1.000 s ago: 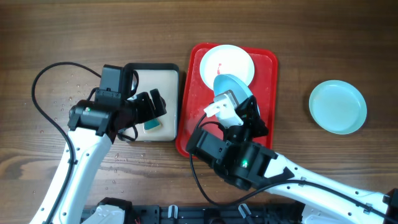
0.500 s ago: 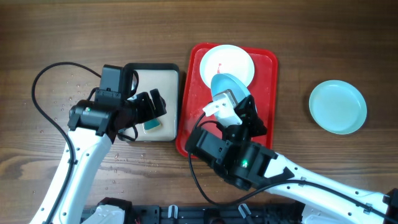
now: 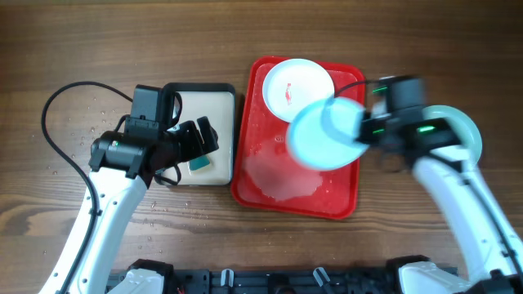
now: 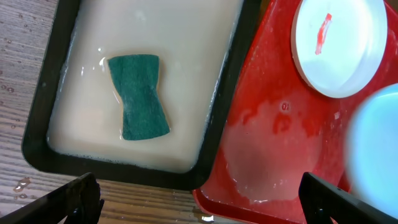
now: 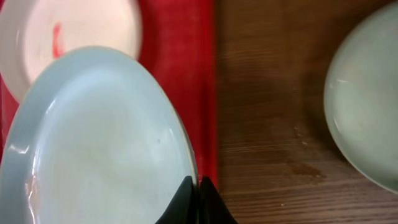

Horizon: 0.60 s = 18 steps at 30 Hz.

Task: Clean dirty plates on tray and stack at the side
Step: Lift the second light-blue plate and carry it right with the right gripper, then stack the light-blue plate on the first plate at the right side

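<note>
Change: right gripper (image 5: 196,186), jaws clenched on turquoise plate (image 3: 327,135), has swung rightward across tray (image 3: 261,188) toward clean plate (image 5: 367,99) on tabletop. Stacking likely next; white plate (image 3: 298,84) still smeared on tray; left gripper (image 3: 204,137) jaws released.

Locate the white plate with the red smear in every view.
Overhead: white plate at the top end of the red tray, partly behind the turquoise plate.
Left wrist: white plate in the top right corner, on the tray.
Right wrist: white plate in the top left corner, behind the turquoise plate.
Shared landmark: the red tray under it.
</note>
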Tool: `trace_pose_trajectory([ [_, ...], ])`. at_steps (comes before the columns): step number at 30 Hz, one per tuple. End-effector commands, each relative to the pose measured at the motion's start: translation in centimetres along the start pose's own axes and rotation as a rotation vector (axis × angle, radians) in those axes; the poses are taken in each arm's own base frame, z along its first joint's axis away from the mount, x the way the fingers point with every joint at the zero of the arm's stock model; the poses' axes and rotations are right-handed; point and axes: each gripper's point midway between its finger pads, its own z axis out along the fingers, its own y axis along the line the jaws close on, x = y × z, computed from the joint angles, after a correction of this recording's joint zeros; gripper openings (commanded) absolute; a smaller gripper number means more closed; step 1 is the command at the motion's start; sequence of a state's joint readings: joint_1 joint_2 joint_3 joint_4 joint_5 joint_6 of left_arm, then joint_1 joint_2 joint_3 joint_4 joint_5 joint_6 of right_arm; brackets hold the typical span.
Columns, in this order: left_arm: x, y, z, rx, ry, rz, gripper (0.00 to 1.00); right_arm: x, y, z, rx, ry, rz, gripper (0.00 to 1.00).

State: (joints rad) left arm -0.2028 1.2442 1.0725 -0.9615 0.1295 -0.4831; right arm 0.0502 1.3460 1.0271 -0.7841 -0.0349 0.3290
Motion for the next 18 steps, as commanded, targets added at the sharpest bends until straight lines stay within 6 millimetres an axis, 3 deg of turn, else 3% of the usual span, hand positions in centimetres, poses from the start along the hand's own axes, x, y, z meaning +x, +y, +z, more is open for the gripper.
trace_pose_trajectory([
  [1,-0.4,-0.4,-0.5,0.018,-0.011,0.003,1.00,-2.5,-7.6,-1.2,-0.064,-0.046,0.326,0.04],
  [3,-0.4,-0.4,-0.5,0.018,-0.011,0.003,1.00,-3.2,-14.1,-1.7,0.025,-0.110,0.545,0.04],
  [6,-0.4,-0.4,-0.5,0.018,-0.011,0.003,1.00,-2.5,-21.2,-2.2,0.146,-0.159,0.740,0.04],
  [8,-0.4,-0.4,-0.5,0.018,-0.011,0.003,1.00,-0.8,-24.6,-1.8,0.273,-0.135,0.816,0.04],
  [9,-0.4,-0.4,-0.5,0.018,-0.011,0.003,1.00,0.0,-25.3,-1.1,0.306,-0.101,0.827,0.04],
  [11,-0.4,-0.4,-0.5,0.018,-0.011,0.003,1.00,0.8,-25.4,0.4,0.310,-0.046,0.828,0.05],
  [13,-0.4,-0.4,-0.5,0.018,-0.011,0.003,1.00,1.4,-25.4,1.0,0.310,-0.007,0.823,0.34],
  [14,-0.4,-0.4,-0.5,0.018,-0.011,0.003,1.00,1.2,-24.7,1.1,0.274,-0.003,0.815,0.37],
  [15,-0.4,-0.4,-0.5,0.018,-0.011,0.003,1.00,-1.2,-21.0,0.8,0.046,-0.034,0.755,0.42],
  [16,-0.4,-0.4,-0.5,0.018,-0.011,0.003,1.00,-2.5,-18.7,0.1,-0.084,-0.056,0.736,0.44],
  [18,-0.4,-0.4,-0.5,0.018,-0.011,0.003,1.00,-5.8,-12.2,-3.7,-0.374,-0.118,0.623,0.36],
])
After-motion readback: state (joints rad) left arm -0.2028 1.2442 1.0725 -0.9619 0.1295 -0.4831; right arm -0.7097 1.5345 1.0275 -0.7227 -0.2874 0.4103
